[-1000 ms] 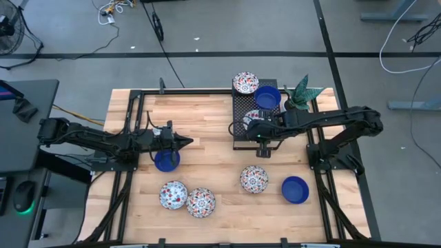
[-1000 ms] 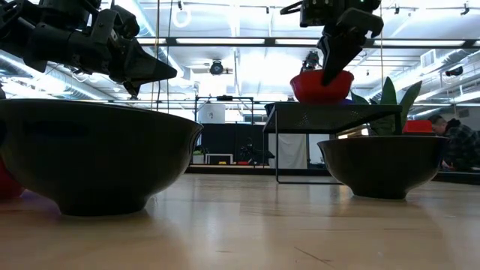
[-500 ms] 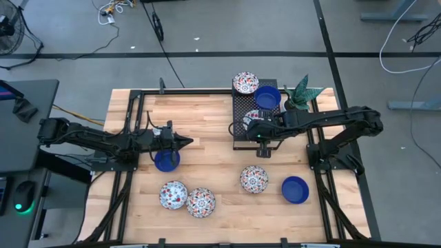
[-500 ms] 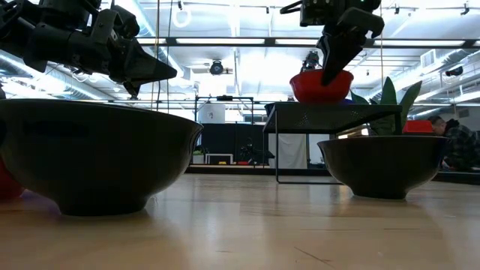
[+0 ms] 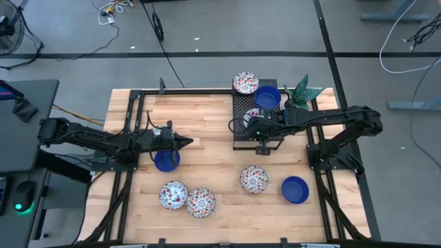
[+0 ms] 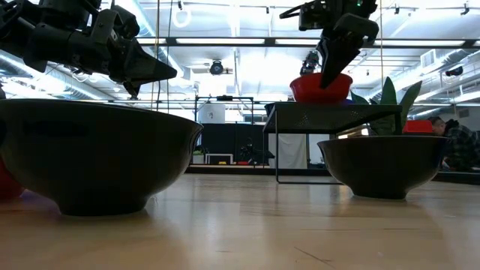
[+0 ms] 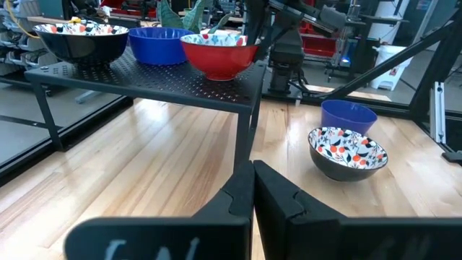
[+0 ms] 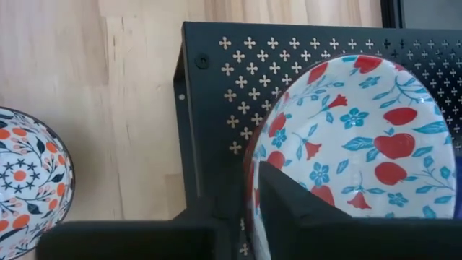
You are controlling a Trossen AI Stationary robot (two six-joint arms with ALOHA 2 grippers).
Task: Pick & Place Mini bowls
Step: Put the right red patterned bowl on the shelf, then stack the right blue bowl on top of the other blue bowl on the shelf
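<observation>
Right gripper: we note a slight shift leftward along the black perforated metal rack, seen from above.
Low view: its fingers now sit over the red-sided floral ceramic mini bowl.

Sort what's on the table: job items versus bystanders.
Job:
- floral bowls
- blue bowls
- floral bowl on the black rack, right claw straddling its rim

Bystanders:
- potted plant
- left claw, waiting shut
</observation>
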